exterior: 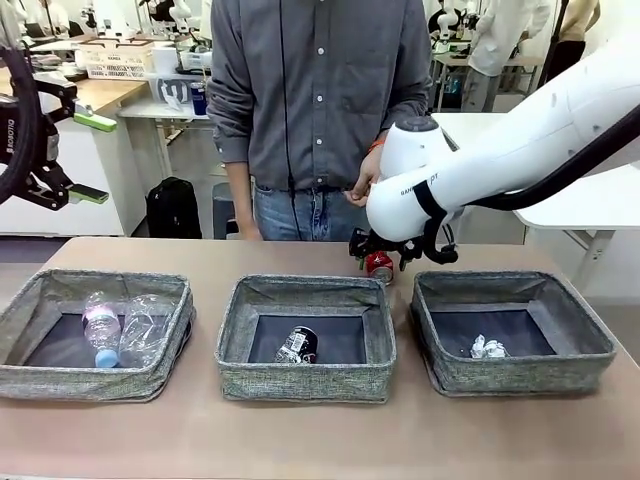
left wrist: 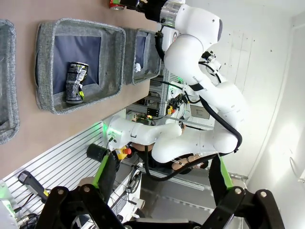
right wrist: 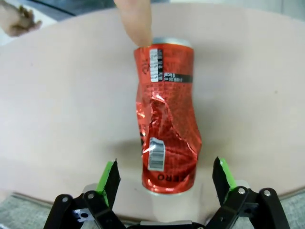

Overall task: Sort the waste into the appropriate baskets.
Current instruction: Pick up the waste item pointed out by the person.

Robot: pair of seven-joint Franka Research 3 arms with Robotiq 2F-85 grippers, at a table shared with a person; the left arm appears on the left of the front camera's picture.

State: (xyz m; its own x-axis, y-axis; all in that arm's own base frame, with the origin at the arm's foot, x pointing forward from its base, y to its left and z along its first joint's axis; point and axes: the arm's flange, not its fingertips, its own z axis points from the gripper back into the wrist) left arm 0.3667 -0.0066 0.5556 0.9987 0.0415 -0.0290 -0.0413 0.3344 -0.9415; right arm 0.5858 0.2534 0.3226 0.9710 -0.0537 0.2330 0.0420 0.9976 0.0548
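Right gripper [right wrist: 164, 183], jaws spread wide, straddling the base of the dented red can [right wrist: 167, 114] lying on the table [right wrist: 57, 95] behind the middle basket [exterior: 305, 338]; left gripper [left wrist: 162, 183] likewise open, raised aside

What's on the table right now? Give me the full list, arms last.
baskets: three, grey, in a row, left, middle, right
plastic bottles: two, clear, one with blue cap, left basket
black-and-white can: one, middle basket
white-silver wad: one, right basket
red can: one, crumpled, on table behind the baskets
person's hand: one, far side
left gripper: open, raised at left
right gripper: open, at the red can
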